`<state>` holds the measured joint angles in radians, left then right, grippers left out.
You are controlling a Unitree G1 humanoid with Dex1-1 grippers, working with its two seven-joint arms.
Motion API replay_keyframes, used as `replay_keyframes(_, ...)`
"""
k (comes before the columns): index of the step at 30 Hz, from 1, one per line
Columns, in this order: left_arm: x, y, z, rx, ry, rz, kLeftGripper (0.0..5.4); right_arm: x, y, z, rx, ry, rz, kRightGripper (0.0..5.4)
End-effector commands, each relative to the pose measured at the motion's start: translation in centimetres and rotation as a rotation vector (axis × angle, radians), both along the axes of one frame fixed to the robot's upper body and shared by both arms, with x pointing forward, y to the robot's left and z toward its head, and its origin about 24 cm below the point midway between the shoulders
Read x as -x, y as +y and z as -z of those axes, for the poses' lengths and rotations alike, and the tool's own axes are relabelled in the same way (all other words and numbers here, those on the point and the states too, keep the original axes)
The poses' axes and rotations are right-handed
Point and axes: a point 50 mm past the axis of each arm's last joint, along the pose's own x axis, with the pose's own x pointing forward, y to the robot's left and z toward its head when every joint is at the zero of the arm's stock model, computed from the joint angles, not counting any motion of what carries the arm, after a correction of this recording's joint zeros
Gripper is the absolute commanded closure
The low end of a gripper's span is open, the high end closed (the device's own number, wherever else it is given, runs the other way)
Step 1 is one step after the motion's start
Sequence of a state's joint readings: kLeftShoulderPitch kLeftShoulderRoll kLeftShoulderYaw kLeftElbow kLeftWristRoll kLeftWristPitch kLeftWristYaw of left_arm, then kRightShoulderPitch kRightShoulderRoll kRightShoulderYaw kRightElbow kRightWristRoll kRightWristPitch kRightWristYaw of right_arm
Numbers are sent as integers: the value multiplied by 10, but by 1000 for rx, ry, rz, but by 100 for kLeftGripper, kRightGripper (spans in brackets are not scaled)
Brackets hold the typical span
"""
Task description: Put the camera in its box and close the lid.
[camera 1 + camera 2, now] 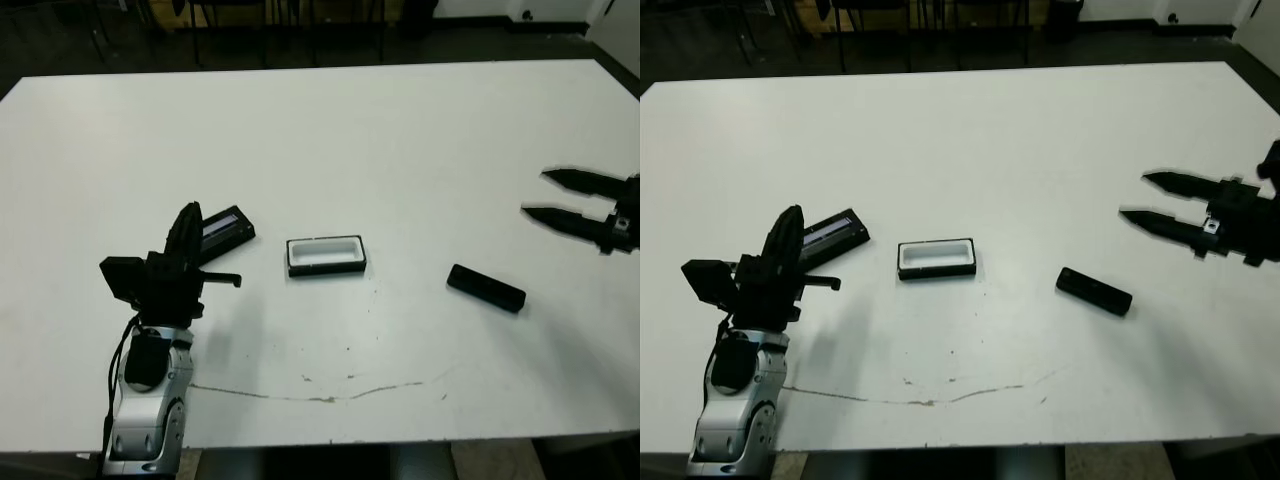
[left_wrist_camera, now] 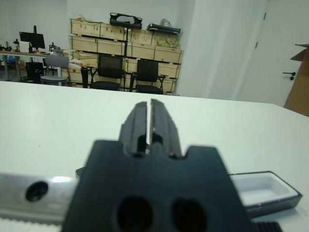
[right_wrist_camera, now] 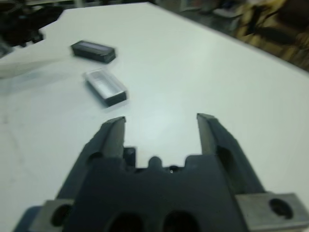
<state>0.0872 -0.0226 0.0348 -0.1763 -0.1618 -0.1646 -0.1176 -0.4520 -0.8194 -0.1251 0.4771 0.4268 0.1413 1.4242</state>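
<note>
The camera [image 1: 486, 288], a small black bar, lies flat on the white table right of centre. The box [image 1: 326, 255] sits near the middle, open, its white lining showing inside black walls. The lid [image 1: 226, 227], flat and black with a pale stripe, lies left of the box. My left gripper [image 1: 186, 229] is shut with nothing held, raised beside the lid's near-left end. My right gripper [image 1: 535, 194] is open at the far right, hovering beyond and right of the camera. The right wrist view shows the box [image 3: 106, 87] and lid [image 3: 93, 50] ahead of its spread fingers [image 3: 113, 133].
A thin crack line [image 1: 320, 395] runs across the table near its front edge. Chairs [image 2: 110, 72] and stacked crates [image 2: 123, 46] stand beyond the table's far side.
</note>
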Motion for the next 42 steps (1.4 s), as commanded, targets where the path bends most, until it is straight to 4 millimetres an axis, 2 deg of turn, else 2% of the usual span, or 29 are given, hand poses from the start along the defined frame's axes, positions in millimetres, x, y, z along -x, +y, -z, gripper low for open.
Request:
replay_keyframes(1, 1, 1, 6, 0, 37, 0, 540, 1, -6, 4, 25, 23, -25, 150)
replay_keyframes(10, 2, 2, 6, -5, 42, -1, 540, 4, -13, 20, -6, 34, -32, 2)
replay_keyframes(22, 4, 2, 8, -15, 42, -3, 540, 11, -11, 44, -11, 56, -23, 2)
replay_keyframes(42, 5, 2, 8, -19, 46, 0, 540, 20, -10, 68, -92, 132, 1, 2)
